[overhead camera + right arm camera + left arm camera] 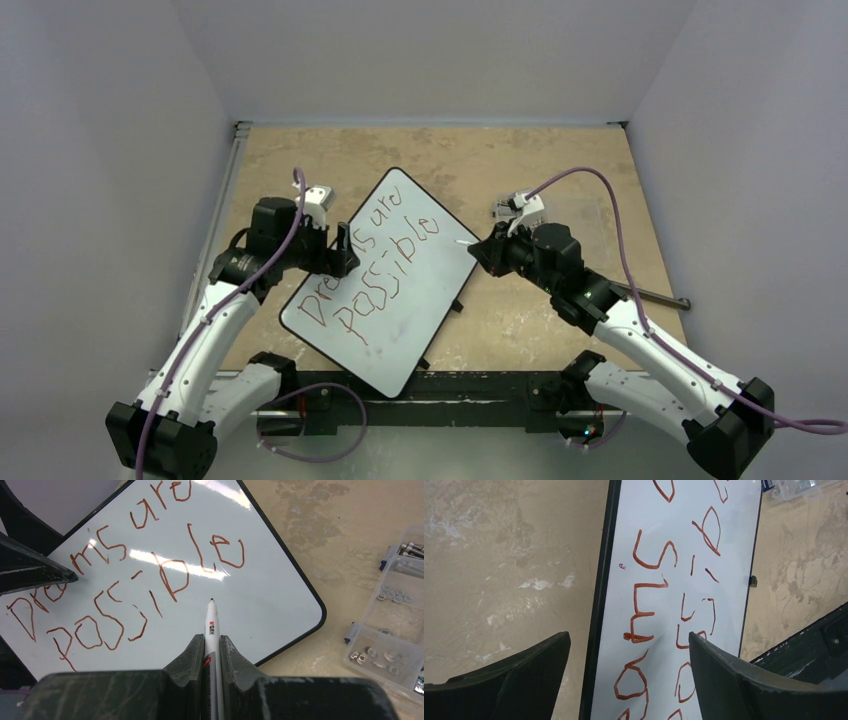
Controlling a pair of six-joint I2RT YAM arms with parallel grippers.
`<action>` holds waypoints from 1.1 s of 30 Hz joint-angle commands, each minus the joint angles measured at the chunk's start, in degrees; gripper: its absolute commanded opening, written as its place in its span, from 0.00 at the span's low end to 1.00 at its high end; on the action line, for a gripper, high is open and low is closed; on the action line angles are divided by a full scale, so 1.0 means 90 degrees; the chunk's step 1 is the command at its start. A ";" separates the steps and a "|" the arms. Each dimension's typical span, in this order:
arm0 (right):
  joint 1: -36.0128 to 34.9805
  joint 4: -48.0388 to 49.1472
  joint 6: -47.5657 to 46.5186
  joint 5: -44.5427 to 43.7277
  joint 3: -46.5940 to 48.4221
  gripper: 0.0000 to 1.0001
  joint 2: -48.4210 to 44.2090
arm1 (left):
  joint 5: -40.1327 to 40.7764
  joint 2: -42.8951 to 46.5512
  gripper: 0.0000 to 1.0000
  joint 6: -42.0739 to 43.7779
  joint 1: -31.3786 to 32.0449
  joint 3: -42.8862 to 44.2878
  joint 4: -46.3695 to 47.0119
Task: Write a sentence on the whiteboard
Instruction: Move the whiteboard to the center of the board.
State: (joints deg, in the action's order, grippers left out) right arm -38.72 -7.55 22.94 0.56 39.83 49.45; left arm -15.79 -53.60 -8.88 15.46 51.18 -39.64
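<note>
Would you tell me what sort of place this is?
Probably a robotics lab cell: blank walls enclose a worn table with left arm and right arm bolted at its edge, and a parts box near the whiteboard.

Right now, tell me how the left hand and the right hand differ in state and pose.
The left hand is open wide; the right hand is shut on a marker. The left hand holds nothing and straddles the rim of the whiteboard; the right hand aims the marker's tip over the board's opposite side, and whether it touches is unclear. Shared: both are black and point at the whiteboard.
</note>
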 commanded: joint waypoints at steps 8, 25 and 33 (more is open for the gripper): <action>0.0004 -0.0079 -0.0087 -0.0274 0.0342 0.00 -0.0012 | -0.0658 0.0471 0.92 -0.1707 0.0030 -0.0822 0.0681; 0.0005 -0.0485 -0.0254 -0.0567 0.0853 0.00 0.0069 | -0.0812 0.0399 0.89 -0.4144 0.0282 -0.1935 0.3162; 0.0007 -0.0560 -0.0182 -0.0619 0.1043 0.00 0.0176 | -0.0617 0.0223 0.73 -0.4768 0.0617 -0.2185 0.3889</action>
State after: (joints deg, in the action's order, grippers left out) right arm -38.72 -12.97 21.58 -3.73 46.02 50.72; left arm -21.19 -50.26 -46.85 18.96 32.99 -10.61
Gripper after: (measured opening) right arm 0.091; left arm 0.782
